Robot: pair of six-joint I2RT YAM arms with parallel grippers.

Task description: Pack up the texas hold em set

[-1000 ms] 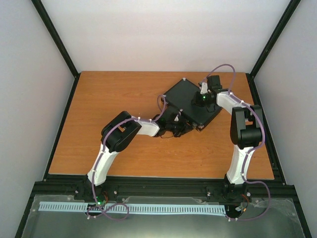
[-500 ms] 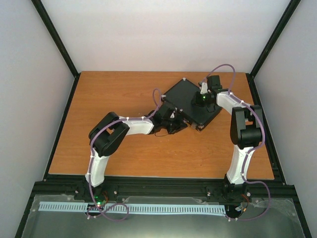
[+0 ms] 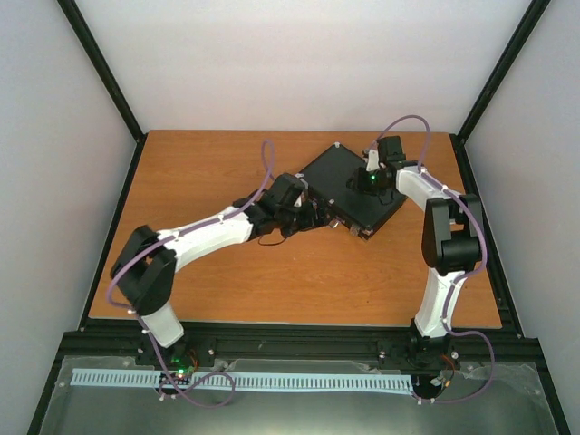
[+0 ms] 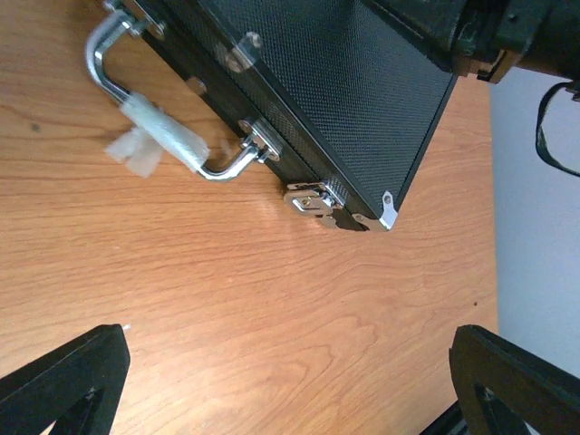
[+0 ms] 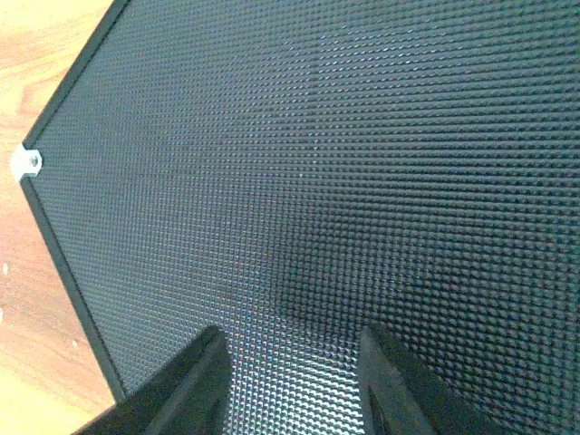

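The texas hold em set shows as a flat black case (image 3: 355, 184), lid down, lying at an angle on the back right of the wooden table (image 3: 208, 272). Its silver handle (image 4: 149, 122), wrapped in white tape, and one silver latch (image 4: 310, 199) face my left gripper (image 4: 290, 385). That gripper hangs open over bare wood, a little way in front of the case's handle side and touching nothing. My right gripper (image 5: 294, 381) hovers low over the textured lid (image 5: 344, 163), fingers (image 5: 195, 390) apart with nothing between them.
Black frame rails (image 3: 113, 231) border the table on the left, right and front, with white walls beyond. A silver corner cap (image 5: 27, 161) marks the lid's edge. Bare wood lies left of and in front of the case.
My left arm has swung left and risen, and its gripper has opened wide. The right gripper has opened somewhat, staying over the lid.
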